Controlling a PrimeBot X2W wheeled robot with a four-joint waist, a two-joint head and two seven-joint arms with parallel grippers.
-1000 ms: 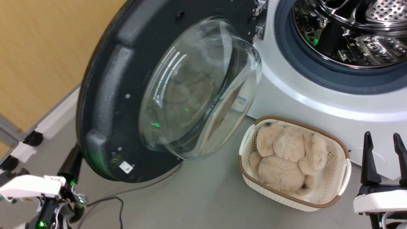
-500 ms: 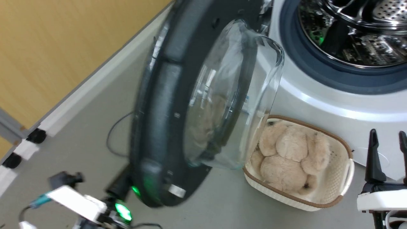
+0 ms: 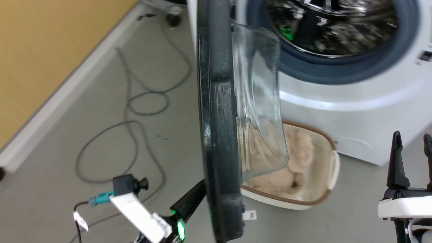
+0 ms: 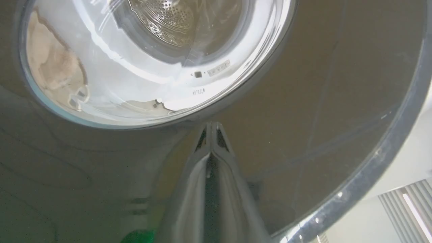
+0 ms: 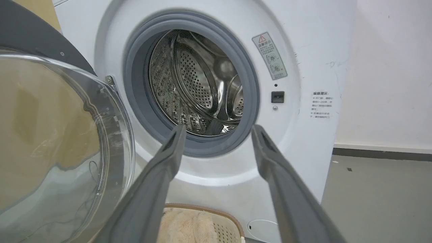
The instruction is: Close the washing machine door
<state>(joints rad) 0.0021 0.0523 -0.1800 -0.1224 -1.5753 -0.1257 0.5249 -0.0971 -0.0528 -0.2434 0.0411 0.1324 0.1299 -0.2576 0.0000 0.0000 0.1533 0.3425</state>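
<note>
Head view: washing machine door (image 3: 218,118) stands edge-on, swung out from the front of the washing machine (image 3: 354,111), not shut, its glass bowl (image 3: 260,101) bulging toward the machine. Left gripper (image 3: 199,186) sits at the door's outer side near the bottom rim, dark tip against the black face. Left wrist view: left gripper (image 4: 212,125) has both fingers pressed together, nothing between them, tips right on the glossy outer face of the door (image 4: 320,101), the round window (image 4: 135,50) just beyond the tips and up-left. Right gripper (image 3: 412,135) is well apart from the door, fingers spread wide, holding nothing. Right wrist view: right gripper (image 5: 218,127) points at the machine (image 5: 303,50), steel drum (image 5: 195,84) and grey-blue gasket (image 5: 249,84) straight ahead between the spread fingers, door (image 5: 30,37) off to its left, basket (image 5: 219,216) with plush toy (image 5: 189,222) just under the fingers. Cables (image 3: 135,128) lie on the floor (image 3: 50,202) beyond the left gripper.
</note>
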